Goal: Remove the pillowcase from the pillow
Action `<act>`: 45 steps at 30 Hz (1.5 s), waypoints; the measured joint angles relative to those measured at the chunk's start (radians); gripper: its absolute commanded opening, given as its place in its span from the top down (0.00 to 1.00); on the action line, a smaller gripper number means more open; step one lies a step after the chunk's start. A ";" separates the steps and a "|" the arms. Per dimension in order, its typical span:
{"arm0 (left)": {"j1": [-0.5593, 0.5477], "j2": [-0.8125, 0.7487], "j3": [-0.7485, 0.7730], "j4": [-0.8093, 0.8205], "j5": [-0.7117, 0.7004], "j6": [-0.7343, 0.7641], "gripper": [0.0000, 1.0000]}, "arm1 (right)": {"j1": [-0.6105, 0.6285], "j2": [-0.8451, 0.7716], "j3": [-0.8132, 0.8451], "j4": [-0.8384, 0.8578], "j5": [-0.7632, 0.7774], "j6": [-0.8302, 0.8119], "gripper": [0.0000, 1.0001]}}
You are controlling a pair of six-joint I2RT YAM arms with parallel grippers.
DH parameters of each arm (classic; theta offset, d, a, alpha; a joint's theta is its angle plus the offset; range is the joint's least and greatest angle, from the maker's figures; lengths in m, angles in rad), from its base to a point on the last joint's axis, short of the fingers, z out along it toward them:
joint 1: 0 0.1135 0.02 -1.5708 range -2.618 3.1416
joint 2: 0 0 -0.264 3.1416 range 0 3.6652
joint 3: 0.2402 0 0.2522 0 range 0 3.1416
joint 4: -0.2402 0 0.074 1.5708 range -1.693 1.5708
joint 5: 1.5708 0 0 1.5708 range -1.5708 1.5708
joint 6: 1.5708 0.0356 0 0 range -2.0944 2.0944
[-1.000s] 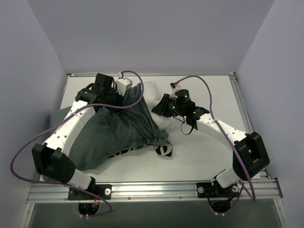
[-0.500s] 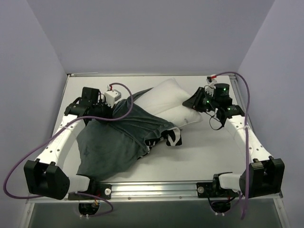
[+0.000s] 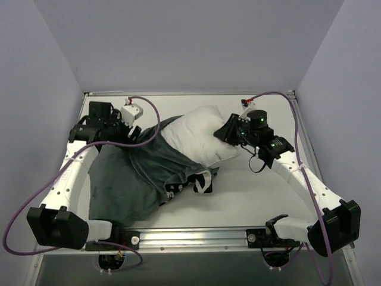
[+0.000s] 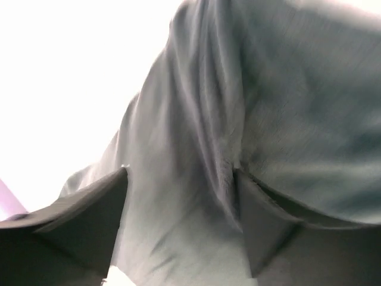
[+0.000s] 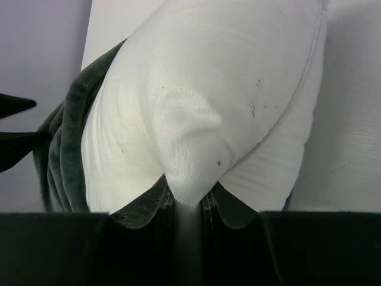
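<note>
The plump white pillow (image 3: 199,134) lies at the table's middle back. My right gripper (image 3: 225,132) is shut on a pinched fold of the pillow (image 5: 208,89), and the fold runs down between its pads (image 5: 187,199). The pillowcase (image 3: 137,170) lies heaped to the left with its grey-green reverse up. It overlaps the pillow's left and near edge, and a zebra-striped bit (image 3: 203,182) shows at its front. My left gripper (image 3: 140,134) stands open at the case's back edge. In the left wrist view the grey cloth (image 4: 268,107) hangs loose between the spread fingers (image 4: 89,220).
The white table (image 3: 262,190) is bounded by metal rails, with the front rail (image 3: 196,235) near the arm bases. Lilac walls close in the left, back and right. Purple cables (image 3: 36,190) loop off both arms.
My left gripper has opened and let go of the pillowcase after pulling it left. The right gripper has swung out right and partly back, keeping its hold; much more pillow now shows.
</note>
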 measured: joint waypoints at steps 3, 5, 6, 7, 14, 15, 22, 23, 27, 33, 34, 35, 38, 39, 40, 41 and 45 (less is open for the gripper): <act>-0.030 0.041 0.182 -0.074 0.008 -0.014 0.13 | 0.073 0.000 -0.068 0.077 0.065 0.076 1.00; -0.105 0.060 0.288 -0.100 0.002 -0.025 0.13 | 0.102 0.009 -0.080 0.096 0.095 0.119 1.00; -0.158 0.065 0.329 -0.105 -0.004 -0.031 0.13 | 0.115 0.013 -0.080 0.109 0.111 0.137 1.00; -0.227 0.066 0.359 -0.105 -0.011 -0.037 0.13 | 0.126 0.015 -0.080 0.129 0.127 0.154 1.00; -0.635 0.070 0.412 -0.151 0.048 -0.050 0.03 | 0.111 0.099 -0.046 0.190 0.130 0.204 1.00; -0.677 0.076 0.402 -0.154 0.025 -0.044 0.03 | 0.104 0.118 -0.035 0.191 0.127 0.205 1.00; -0.905 0.196 0.243 -0.118 -0.220 0.030 0.09 | 0.084 0.172 -0.004 0.205 0.109 0.209 1.00; -0.905 0.213 0.216 -0.091 -0.263 0.037 0.19 | 0.084 0.172 -0.003 0.205 0.109 0.209 1.00; -0.896 0.247 0.128 0.021 -0.401 0.062 0.78 | 0.079 0.172 -0.003 0.204 0.106 0.210 1.00; -0.898 0.184 0.055 0.050 -0.403 0.077 0.98 | 0.011 0.172 -0.002 0.199 0.035 0.211 1.00; -0.898 0.165 0.042 0.040 -0.389 0.079 0.98 | -0.012 0.172 0.001 0.190 0.014 0.210 1.00; -0.896 0.143 0.026 0.025 -0.375 0.082 0.98 | -0.040 0.174 0.013 0.170 -0.010 0.207 1.00; -0.891 0.064 -0.058 -0.006 -0.336 0.118 0.98 | -0.130 0.178 0.073 0.107 -0.051 0.184 1.00; -0.881 0.044 -0.089 -0.010 -0.325 0.134 0.98 | -0.159 0.178 0.100 0.077 -0.059 0.169 1.00; -0.857 0.013 -0.137 -0.012 -0.309 0.159 0.98 | -0.192 0.176 0.132 0.046 -0.071 0.153 1.00; -0.828 -0.004 -0.166 -0.014 -0.299 0.180 0.98 | -0.215 0.171 0.146 0.031 -0.084 0.144 1.00; -0.605 -0.051 -0.254 0.017 -0.240 0.286 0.98 | -0.358 0.100 0.132 -0.035 -0.200 0.132 1.00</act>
